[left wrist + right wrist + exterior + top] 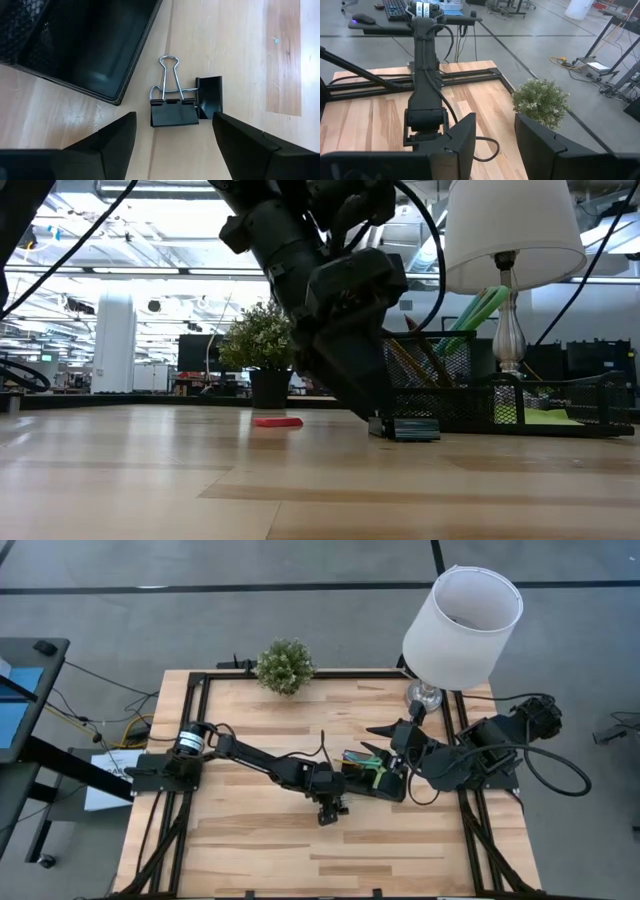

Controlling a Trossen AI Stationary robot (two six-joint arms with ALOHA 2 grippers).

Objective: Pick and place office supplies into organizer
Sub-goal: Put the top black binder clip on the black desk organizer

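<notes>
A pale wood counter [250,840] sits in an open workshop. The left gripper [172,135], spread wide, hovers over two binder clips [172,112] lying between its fingers, beside the organizer [100,45].

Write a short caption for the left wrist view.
Open left gripper poised over binder clips beside the organizer.

Left gripper [172,132] low, fingers apart; right gripper [492,142] raised, fingers apart.
</notes>
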